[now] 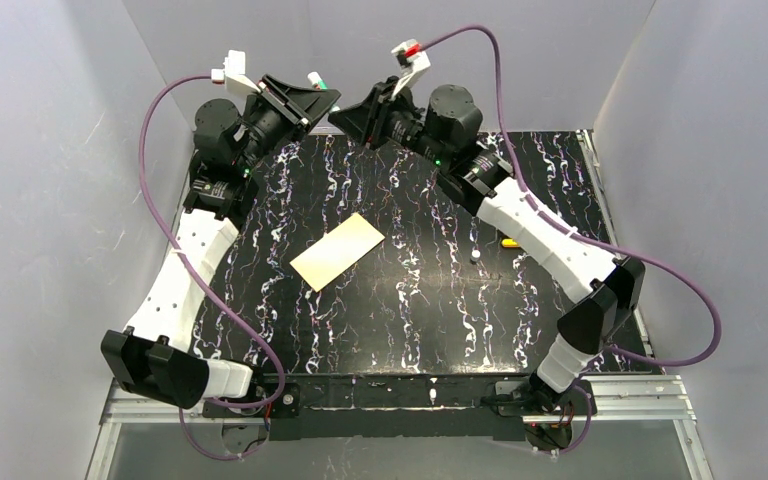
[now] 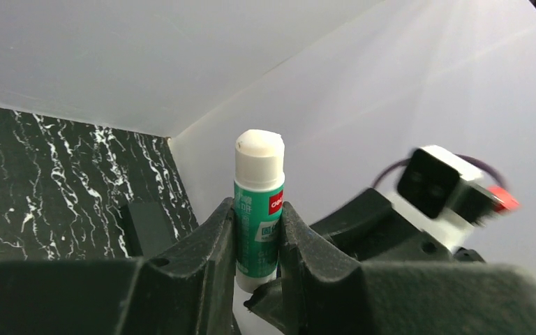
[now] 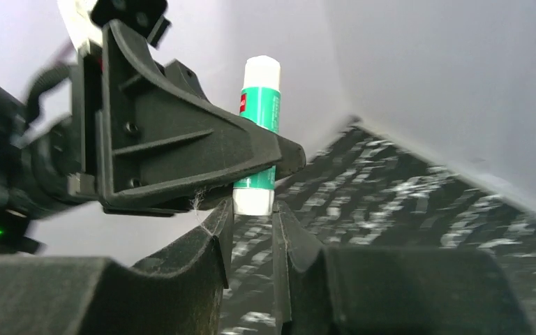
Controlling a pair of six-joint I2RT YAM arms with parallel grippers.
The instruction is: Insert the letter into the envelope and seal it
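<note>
Robotics lab test cell: plain white panel walls (image 1: 50, 150) box in a black marbled table (image 1: 410, 320). The left arm (image 1: 195, 255) and right arm (image 1: 545, 235), white-and-black robot limbs trailing purple cables (image 1: 143, 135), stand by a metal rail (image 1: 640, 395).

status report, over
Left gripper shut on glue stick, raised at far edge. Right gripper shut on it too. Envelope flat mid-table, nothing on it. Letter not in view.

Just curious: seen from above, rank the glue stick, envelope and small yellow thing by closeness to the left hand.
1. Glue stick, gripped in the left hand.
2. Envelope, flat in the middle.
3. Small yellow thing, far right.
</note>
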